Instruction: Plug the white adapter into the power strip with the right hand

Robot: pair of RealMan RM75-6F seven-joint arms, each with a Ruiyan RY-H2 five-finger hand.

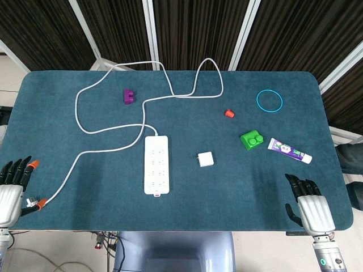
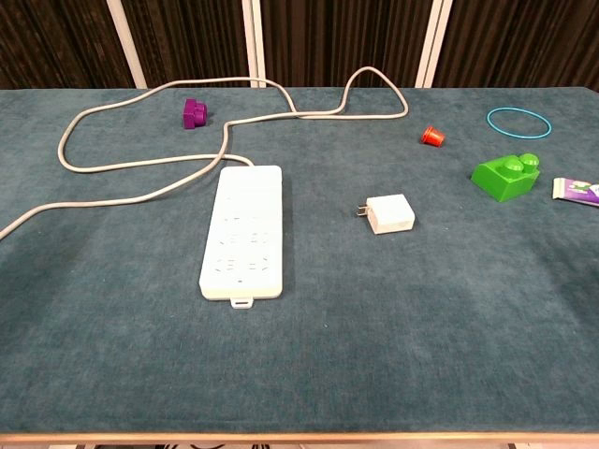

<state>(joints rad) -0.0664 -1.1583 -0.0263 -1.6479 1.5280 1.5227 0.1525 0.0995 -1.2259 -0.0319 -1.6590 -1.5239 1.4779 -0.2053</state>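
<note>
Both hands empty with fingers spread, right hand (image 1: 311, 205) at lower right and left hand (image 1: 12, 186) at lower left of the table (image 1: 238, 192), white adapter (image 1: 205, 159) lying mid-frame just right of the power strip (image 1: 156, 164), unplugged.

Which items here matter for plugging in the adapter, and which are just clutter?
Job: white adapter, power strip, right hand.
Clutter: purple block, red cap, blue ring, green block, tube.
</note>
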